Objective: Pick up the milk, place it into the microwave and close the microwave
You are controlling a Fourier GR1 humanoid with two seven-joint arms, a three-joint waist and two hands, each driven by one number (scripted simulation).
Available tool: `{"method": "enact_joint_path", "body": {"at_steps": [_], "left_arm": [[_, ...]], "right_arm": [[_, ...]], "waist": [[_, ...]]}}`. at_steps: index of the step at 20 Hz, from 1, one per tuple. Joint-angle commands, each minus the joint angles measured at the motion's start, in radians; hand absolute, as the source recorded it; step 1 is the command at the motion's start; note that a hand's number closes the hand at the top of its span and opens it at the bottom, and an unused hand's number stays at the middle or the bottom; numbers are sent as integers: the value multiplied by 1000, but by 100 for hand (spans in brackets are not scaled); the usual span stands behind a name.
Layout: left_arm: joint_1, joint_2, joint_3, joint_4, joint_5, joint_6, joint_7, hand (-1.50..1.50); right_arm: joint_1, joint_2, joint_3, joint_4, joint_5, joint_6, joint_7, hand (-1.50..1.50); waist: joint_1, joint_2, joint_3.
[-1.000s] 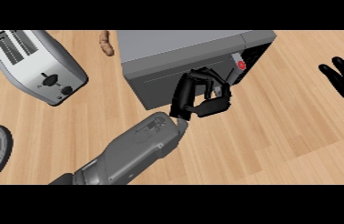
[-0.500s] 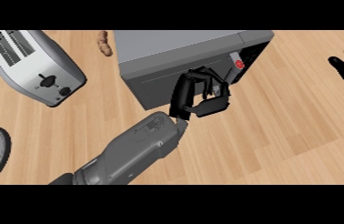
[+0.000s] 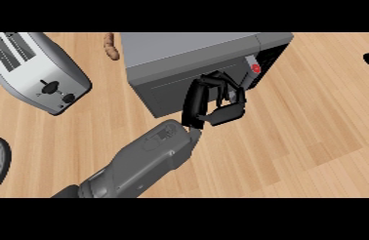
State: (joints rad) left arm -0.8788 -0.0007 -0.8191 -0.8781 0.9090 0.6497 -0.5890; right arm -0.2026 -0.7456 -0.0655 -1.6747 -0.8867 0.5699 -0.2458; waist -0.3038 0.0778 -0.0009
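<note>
The grey microwave (image 3: pixel 187 51) stands at the back middle of the wooden counter, with a red spot (image 3: pixel 254 69) on its door handle. Its dark door (image 3: pixel 169 90) looks shut. My left hand (image 3: pixel 209 105) comes in from the lower left on a grey forearm and rests against the door's front, fingers bent and thumb (image 3: pixel 229 113) out, holding nothing. Only a black sliver of my right hand (image 3: pixel 366 58) shows at the right edge. No milk is in sight.
A silver toaster (image 3: pixel 39 73) stands at the left. A small brown food item (image 3: pixel 110 46) lies behind the microwave's left corner. A dark round rim (image 3: pixel 3 161) pokes in at the lower left edge.
My right hand has slid rightward, almost out of the picture. My left hand has stayed at the microwave door, shifting only slightly.
</note>
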Motion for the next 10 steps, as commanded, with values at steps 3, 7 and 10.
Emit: {"method": "enact_joint_path", "body": {"at_steps": [3, 7, 10], "left_arm": [[-78, 1, 59, 103, 39, -14, -4, 150], [-74, 1, 54, 109, 56, -24, -29, 150], [-78, 1, 45, 119, 64, -28, -42, 150]], "right_arm": [[-15, -24, -16, -2, -33, 6, 17, -150], [-21, -30, -19, 9, -47, 2, 29, -150], [-29, -31, -17, 1, -56, -3, 35, -150]], "waist": [[-19, 12, -1], [-9, 19, -1], [-8, 17, -2]]}}
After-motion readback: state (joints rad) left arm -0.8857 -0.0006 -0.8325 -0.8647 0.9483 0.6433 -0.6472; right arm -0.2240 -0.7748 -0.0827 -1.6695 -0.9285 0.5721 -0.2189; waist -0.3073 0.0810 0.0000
